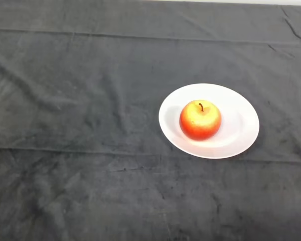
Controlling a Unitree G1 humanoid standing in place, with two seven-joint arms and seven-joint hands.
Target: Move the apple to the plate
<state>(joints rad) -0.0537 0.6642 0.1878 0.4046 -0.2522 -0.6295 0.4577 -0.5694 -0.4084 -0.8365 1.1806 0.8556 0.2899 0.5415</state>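
A red and yellow apple [200,120] with a dark stem stands upright on a white round plate [241,125], slightly left of the plate's middle. The plate lies on the dark cloth, right of the table's centre. No part of the robot shows in the head view.
The dark cloth [80,110] covers the whole table, with creases running across it. A pale strip shows past the table's far edge at the top right.
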